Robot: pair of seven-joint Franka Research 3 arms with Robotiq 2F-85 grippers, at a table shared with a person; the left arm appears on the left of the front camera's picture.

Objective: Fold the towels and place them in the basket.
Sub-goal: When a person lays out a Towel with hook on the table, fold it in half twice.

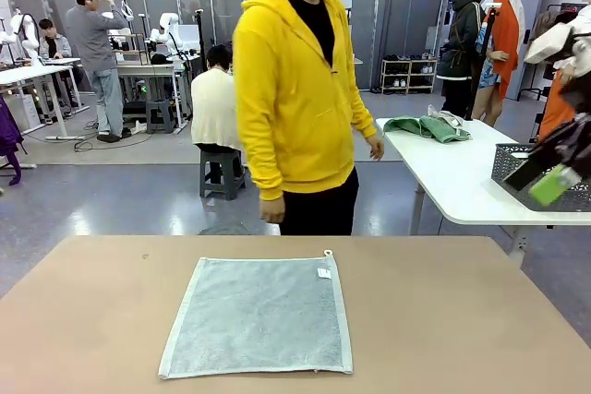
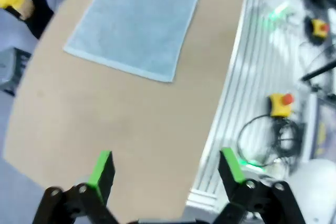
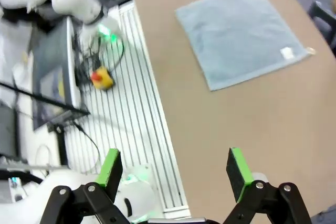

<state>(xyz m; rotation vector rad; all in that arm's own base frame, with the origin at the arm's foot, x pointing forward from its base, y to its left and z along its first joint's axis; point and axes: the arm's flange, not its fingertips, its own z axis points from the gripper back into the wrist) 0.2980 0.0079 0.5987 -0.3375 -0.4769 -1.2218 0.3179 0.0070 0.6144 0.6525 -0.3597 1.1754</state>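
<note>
Now, the pale blue-grey towel (image 1: 259, 316) lies spread flat on the brown table (image 1: 462, 320), in the middle of it and close to the robot's side. It is not folded, and one small white label (image 1: 324, 273) shows near its far right corner. The green towel (image 1: 427, 126) lies crumpled on a white side table (image 1: 452, 182), which stands behind and to the right, well apart from the first towel. The basket (image 1: 514, 160) stands on the same white table, at the picture's right edge, and a part of it is hidden behind the right arm. Both towels are outside of the basket. A person in a yellow hoodie (image 1: 291, 89) stands at the far side of the brown table, with the arms hanging down. The left gripper (image 2: 165, 169) hangs high above the bare table surface, its two fingers wide apart with nothing between them. The right gripper (image 3: 176, 169) hangs high over the table's edge, its fingers wide apart and empty too.
</note>
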